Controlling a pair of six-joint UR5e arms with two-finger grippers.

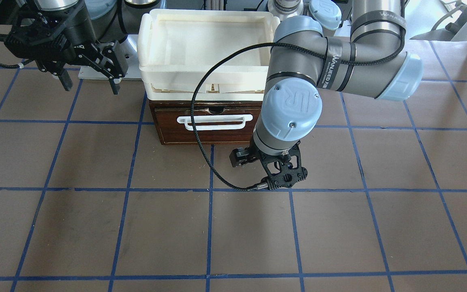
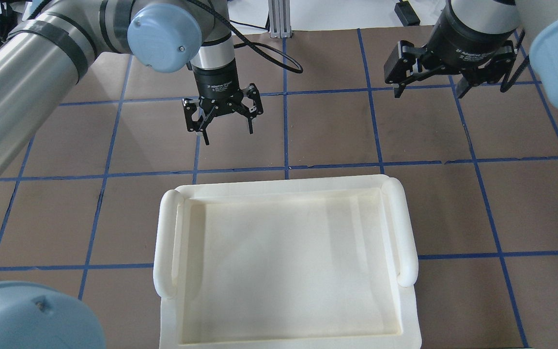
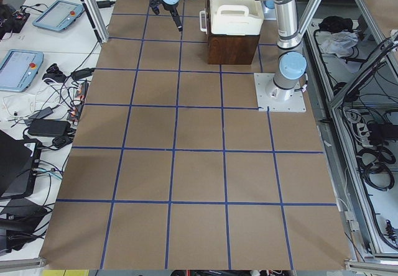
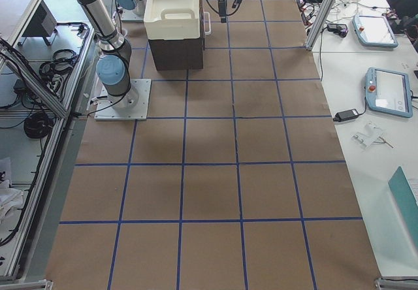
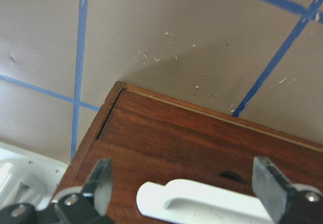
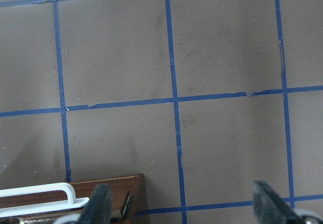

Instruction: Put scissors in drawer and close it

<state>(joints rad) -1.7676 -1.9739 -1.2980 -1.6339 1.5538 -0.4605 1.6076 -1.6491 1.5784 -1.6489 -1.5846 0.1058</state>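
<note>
The dark-brown drawer with its white wire handle sits pushed in under the cream tray, and its inside is hidden. The scissors show in no view. My left gripper is open and empty, hanging just in front of the drawer front. Its wrist view shows the drawer and the handle between the spread fingers. My right gripper is open and empty, off to the side of the drawer and above the table. It also shows in the front-facing view. Its wrist view catches the drawer's corner.
A cream-white plastic tray rests on top of the wooden drawer box. The brown table mat with blue tape grid spreads out in front of it. Tablets and cables lie on side benches.
</note>
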